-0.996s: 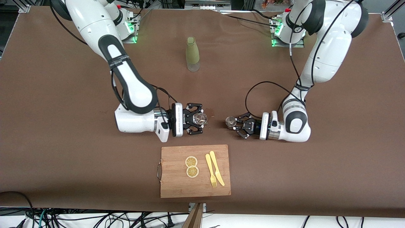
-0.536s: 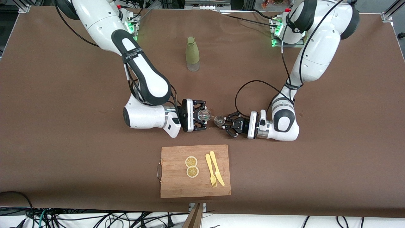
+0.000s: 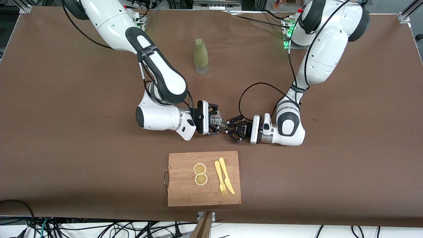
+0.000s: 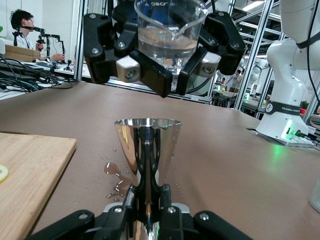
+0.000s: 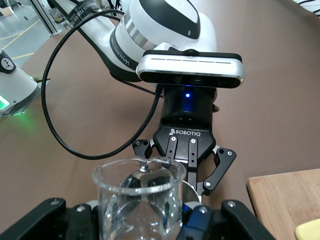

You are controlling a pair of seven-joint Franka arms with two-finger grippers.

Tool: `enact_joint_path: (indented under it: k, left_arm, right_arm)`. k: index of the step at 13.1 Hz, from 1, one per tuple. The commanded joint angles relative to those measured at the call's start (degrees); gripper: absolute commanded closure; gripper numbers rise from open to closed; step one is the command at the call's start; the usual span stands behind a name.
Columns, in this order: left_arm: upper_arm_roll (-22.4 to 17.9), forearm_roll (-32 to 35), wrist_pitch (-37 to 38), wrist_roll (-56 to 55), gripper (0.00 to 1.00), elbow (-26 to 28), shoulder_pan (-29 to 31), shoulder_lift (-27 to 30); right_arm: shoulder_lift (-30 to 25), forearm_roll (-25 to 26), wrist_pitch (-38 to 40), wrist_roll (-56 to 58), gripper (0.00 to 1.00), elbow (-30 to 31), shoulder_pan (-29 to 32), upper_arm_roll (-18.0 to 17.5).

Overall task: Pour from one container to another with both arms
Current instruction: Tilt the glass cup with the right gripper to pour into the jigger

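Both arms have closed the gap over the last second. They were well apart; now the two tools nearly meet over the middle of the tabletop (image 3: 66, 132), just farther from the front camera than the cutting board (image 3: 204, 195).

Right tool (image 3: 213, 123): clamped shut on a clear glass beaker (image 4: 170, 30) with a pour lip. Clear liquid inside, the beaker tilted toward the jigger, nothing leaving it yet.

Left tool (image 3: 235, 130): clamped shut on the waist of a polished metal jigger (image 4: 148, 150), its open cup facing up.

In the left wrist view the beaker hangs above the jigger's mouth, a clear gap between them. Whether the lip is truly over the cup's centre, I cannot tell; in the front view the two vessels overlap.

A small puddle (image 4: 117, 180) lies on the tabletop just beside the jigger. Origin unknown.

Reading of it: the approach looks done and the pour itself not begun. The next move would call for a slow further tilt of the beaker, lip toward the cup. The jigger's mouth is narrow against the beaker, so overshoot or a fast tilt would likely put liquid on the cloth.

Elsewhere: a green bottle (image 3: 201, 56) stands between the arms' bases, well apart from the action. On the board, two lemon slices (image 3: 200, 174) and a yellow fork and knife (image 3: 224, 180), untouched.
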State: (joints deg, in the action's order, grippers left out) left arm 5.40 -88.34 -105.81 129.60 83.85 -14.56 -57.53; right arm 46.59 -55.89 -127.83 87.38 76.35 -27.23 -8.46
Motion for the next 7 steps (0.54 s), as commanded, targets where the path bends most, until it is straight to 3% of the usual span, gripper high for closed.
enact_joint_path:
  k: [1, 4, 7]
  left_arm:
    - [-0.30, -1.92, -0.98, 0.92, 1.00, -1.68, -1.00, -0.92]
    - [-0.48, -1.40, -0.55, 1.62, 1.00, -1.59, -0.48, -0.74]
    - [-0.66, -0.17, -0.02, 2.23, 1.00, -1.50, 0.31, -0.30]
  right_arm:
    - [-1.15, 3.41, -0.49, -2.82, 1.00, 0.29, -0.72, 0.47]
    - [-1.15, 8.06, -1.28, -2.83, 1.00, 0.38, -0.90, 0.47]
    - [-1.15, 9.39, -1.19, -2.83, 1.00, 0.38, -0.90, 0.47]
